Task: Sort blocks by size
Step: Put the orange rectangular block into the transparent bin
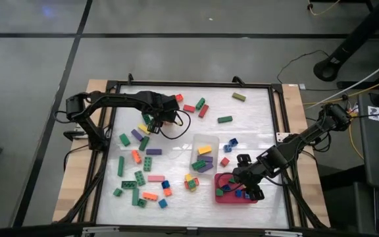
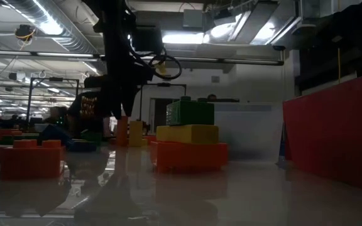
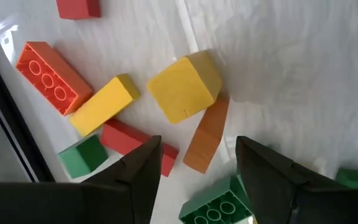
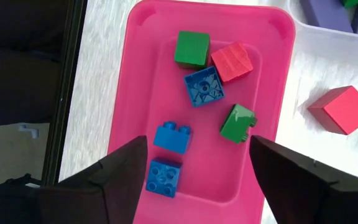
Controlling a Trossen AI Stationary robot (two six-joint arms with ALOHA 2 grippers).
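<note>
Many coloured blocks lie scattered on the white table (image 1: 255, 125). My left gripper (image 1: 151, 124) hovers open over a cluster at the far left. Its wrist view shows an orange bar (image 3: 207, 134) and a yellow cube (image 3: 184, 87) lying on the table ahead of its fingers (image 3: 197, 149), untouched. My right gripper (image 1: 241, 183) hangs open and empty over the red tray (image 1: 224, 199). In the right wrist view, several short blue, green and red blocks (image 4: 202, 87) lie on the tray's floor (image 4: 142, 74) below the gripper (image 4: 197, 142).
A clear tub (image 1: 206, 141) holding purple, yellow and green bars stands beside the tray at mid-table. A red cube (image 4: 342, 109) lies between tub and tray. More blocks spread over the near left (image 1: 140, 181). A black frame (image 1: 189, 84) edges the table.
</note>
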